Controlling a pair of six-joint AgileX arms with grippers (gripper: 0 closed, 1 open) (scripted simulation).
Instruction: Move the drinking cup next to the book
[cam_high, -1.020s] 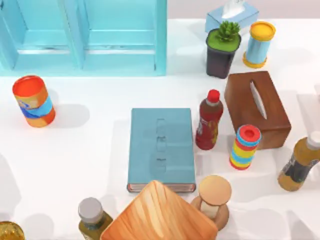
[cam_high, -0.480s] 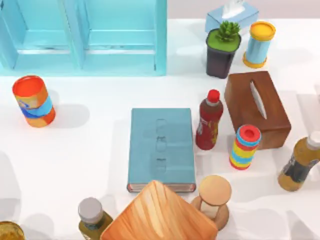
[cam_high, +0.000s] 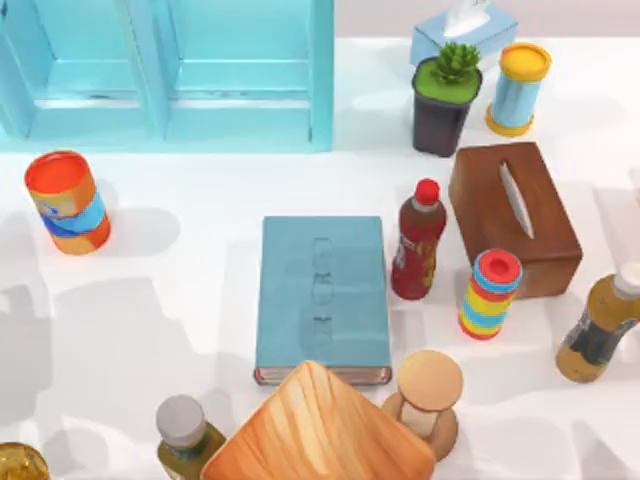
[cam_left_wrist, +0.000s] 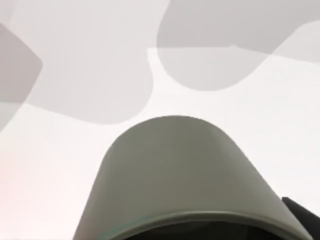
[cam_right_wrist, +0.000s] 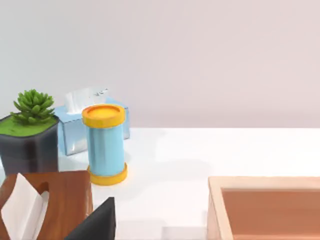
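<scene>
The drinking cup (cam_left_wrist: 175, 170), plain grey-green, looms close in the left wrist view. It hangs over the white table with no contact shadow under it. My left gripper (cam_left_wrist: 190, 227) is shut on it, and one dark fingertip (cam_left_wrist: 303, 216) shows beside its rim. The teal-blue book (cam_high: 322, 295) lies flat at the table's middle in the top view. In the right wrist view a dark fingertip (cam_right_wrist: 97, 222) of my right gripper shows beside the brown tissue box (cam_right_wrist: 45, 205).
Around the book stand a red bottle (cam_high: 418, 240), a rainbow-striped container (cam_high: 490, 294), a wooden board (cam_high: 315, 430) and a capped bottle (cam_high: 185, 428). An orange can (cam_high: 68, 202) is at the left. White table lies bare left of the book.
Large soft shadows have spread over the left part of the table. None of the objects on it has moved.
</scene>
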